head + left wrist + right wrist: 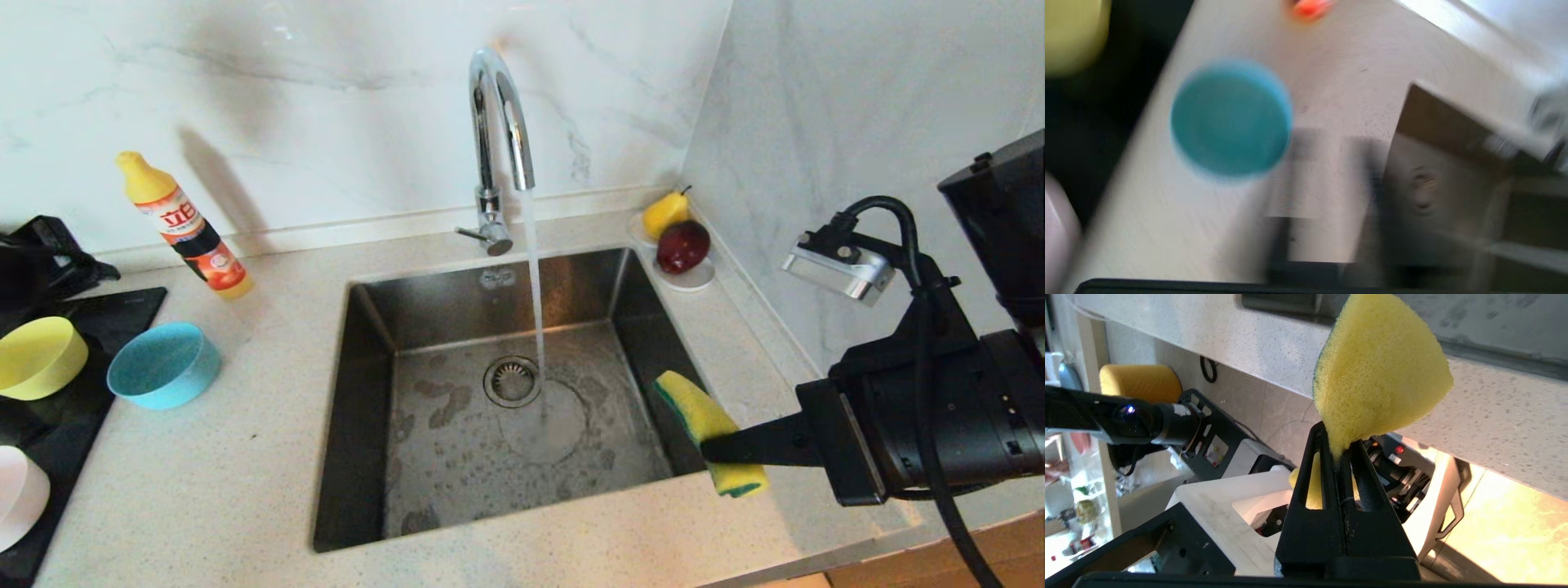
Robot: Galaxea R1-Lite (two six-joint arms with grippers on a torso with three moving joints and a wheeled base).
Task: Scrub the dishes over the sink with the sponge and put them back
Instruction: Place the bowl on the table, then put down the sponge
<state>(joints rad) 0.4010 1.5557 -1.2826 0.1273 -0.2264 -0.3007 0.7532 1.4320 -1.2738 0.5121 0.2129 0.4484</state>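
Three small round plastic bowls wait at the left side of the head view for you: the yellow bowl [39, 357] and the pale pink bowl [18, 496] stand on the black mat [57, 425] at the left edge, and the light blue bowl [165, 364] stands just beside the mat on the speckled light stone bench [229, 474]. All three are upright and apart from each other.

You see the large square stainless-steel sink [506, 400] in the middle of the frame. Water runs from the chrome gooseneck tap [498, 139] and falls just beside the round drain strainer [512, 380]; the floor of the basin is wet.

At the right of the frame, your right gripper [718, 449] reaches down at a slant over the lower right corner of the sink. Its jaws are clamped on the narrow end of the small yellow sponge with the thin green layer [706, 420], and the wide end of the sponge stands up over the rim of the basin.

Your left gripper is at the far left edge of the head view, and its own camera is too blurred to show the fingers; the jaws are together and I see nothing between them. This camera looks down on the light blue bowl and the corner of the sink.

At the upper left, a yellow and orange bottle of dish soap [186, 226] leans by the wall. At the upper right corner of the sink, a yellow pear [665, 214] and a dark red apple [682, 246] lie on a small white saucer [692, 280].
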